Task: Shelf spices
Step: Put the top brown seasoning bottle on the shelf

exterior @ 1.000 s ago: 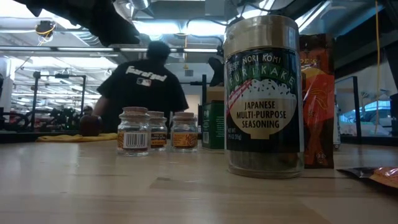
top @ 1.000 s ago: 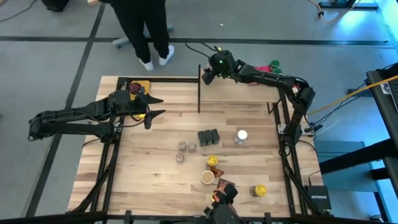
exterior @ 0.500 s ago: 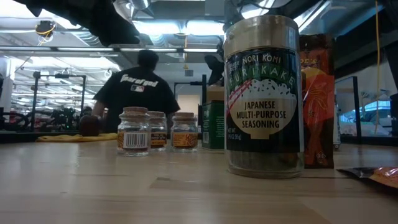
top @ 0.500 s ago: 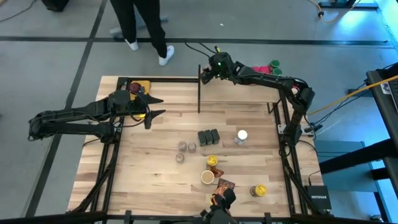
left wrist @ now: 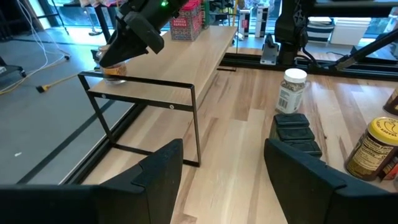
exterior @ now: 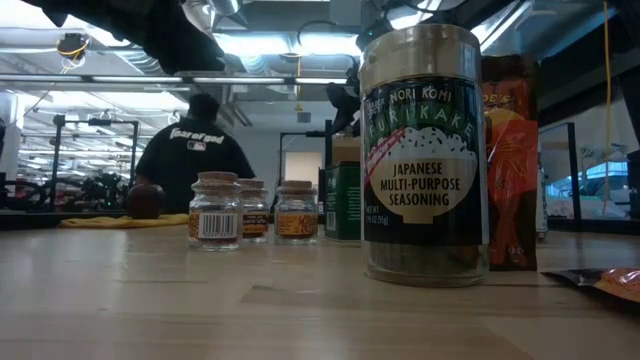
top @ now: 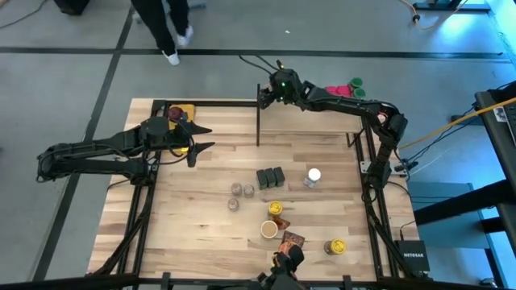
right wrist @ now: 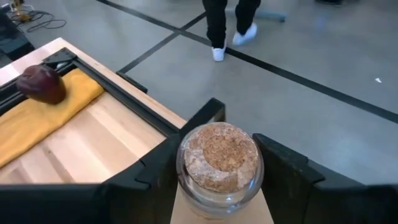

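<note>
Taking the shelf as the landmark: the left gripper hangs over the tabletop to the shelf's left, fingers spread wide and holding nothing, so that arm is only waiting. The work is at the shelf's left end, where the right gripper has its two dark fingers on either side of a cork-lidded jar that stands on the pale board near its corner. The fingers sit close against the glass, but whether they are squeezing it or have just let go I cannot tell. By my reading, the step in hand is setting this jar down. To do it well, the jar should rest flat and well in from the edge, then the fingers should part evenly and lift straight away so they do not drag it off the corner. The far right end of the shelf holds a red box. On the tabletop on the near side of the shelf stand three dark tins, a white-lidded jar, three small jars, yellow-lidded jars and a packet. A dark red round thing lies on a yellow cloth at the table's corner to the shelf's left. Beyond the shelf a person walks the grey floor.
</note>
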`<state>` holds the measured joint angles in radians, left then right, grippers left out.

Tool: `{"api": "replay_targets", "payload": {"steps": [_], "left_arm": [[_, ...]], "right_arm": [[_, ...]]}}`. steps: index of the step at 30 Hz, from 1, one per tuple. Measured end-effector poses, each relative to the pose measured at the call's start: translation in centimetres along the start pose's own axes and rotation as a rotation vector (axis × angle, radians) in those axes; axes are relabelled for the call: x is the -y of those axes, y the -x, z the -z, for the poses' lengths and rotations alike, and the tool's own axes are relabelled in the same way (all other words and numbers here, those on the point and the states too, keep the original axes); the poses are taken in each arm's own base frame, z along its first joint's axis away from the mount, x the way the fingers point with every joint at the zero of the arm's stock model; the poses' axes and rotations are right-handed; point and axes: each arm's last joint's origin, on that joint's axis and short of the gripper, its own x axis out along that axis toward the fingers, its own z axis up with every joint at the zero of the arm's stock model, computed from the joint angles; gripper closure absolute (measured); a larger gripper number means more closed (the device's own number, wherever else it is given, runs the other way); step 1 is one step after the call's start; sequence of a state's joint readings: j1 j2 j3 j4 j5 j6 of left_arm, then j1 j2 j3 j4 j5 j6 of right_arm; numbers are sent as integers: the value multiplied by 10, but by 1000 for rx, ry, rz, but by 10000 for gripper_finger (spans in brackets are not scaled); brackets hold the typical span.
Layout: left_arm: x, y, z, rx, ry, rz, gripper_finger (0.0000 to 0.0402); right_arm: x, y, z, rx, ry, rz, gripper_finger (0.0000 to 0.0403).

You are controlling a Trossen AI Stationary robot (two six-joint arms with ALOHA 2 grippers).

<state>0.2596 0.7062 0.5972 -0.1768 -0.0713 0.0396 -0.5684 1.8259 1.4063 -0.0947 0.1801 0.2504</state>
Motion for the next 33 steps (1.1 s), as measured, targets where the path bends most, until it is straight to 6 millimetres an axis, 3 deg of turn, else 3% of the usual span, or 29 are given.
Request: {"api": "replay_targets", "payload": {"steps": [24, 33], "left_arm": [[0, 0, 0, 1, -18, 0, 183], [0, 0, 0, -1, -17, 0, 183]], "right_arm": [[-1, 0, -2, 8, -9, -44, 208], [-2, -13, 5, 20, -22, -40, 207]]}}
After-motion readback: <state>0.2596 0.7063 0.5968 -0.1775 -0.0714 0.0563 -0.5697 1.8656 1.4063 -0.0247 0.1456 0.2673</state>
